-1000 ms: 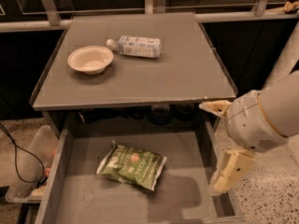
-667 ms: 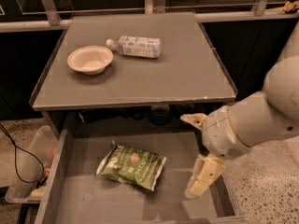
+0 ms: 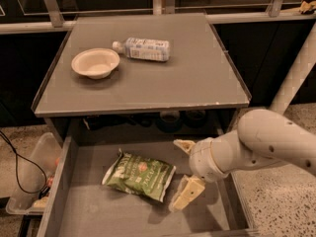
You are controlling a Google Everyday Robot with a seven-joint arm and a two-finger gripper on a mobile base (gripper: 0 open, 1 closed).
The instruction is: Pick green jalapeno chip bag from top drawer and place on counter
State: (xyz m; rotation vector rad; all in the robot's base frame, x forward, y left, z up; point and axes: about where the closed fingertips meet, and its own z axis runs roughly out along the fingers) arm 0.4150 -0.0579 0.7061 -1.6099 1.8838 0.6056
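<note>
Camera view: the hand (image 3: 183, 171), spread wide and empty, hangs inside the top drawer (image 3: 98, 214) just beside the green jalapeno chip bag (image 3: 139, 174), which lies lengthwise across the drawer, its near end towards the fingers.

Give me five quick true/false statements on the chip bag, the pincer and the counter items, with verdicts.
1. The green jalapeno chip bag lies flat on the bottom of the top drawer. True.
2. The pincer is shut on the bag. False: it is open, low in the drawer by the bag's right end, holding nothing.
3. A white bowl and a plastic bottle sit on the counter. True.
4. The bottle stands upright. False: it lies on its side.
5. The bowl is nested over the bottle. False: they sit apart, with the bowl on the image-left side of the bottle.
</note>
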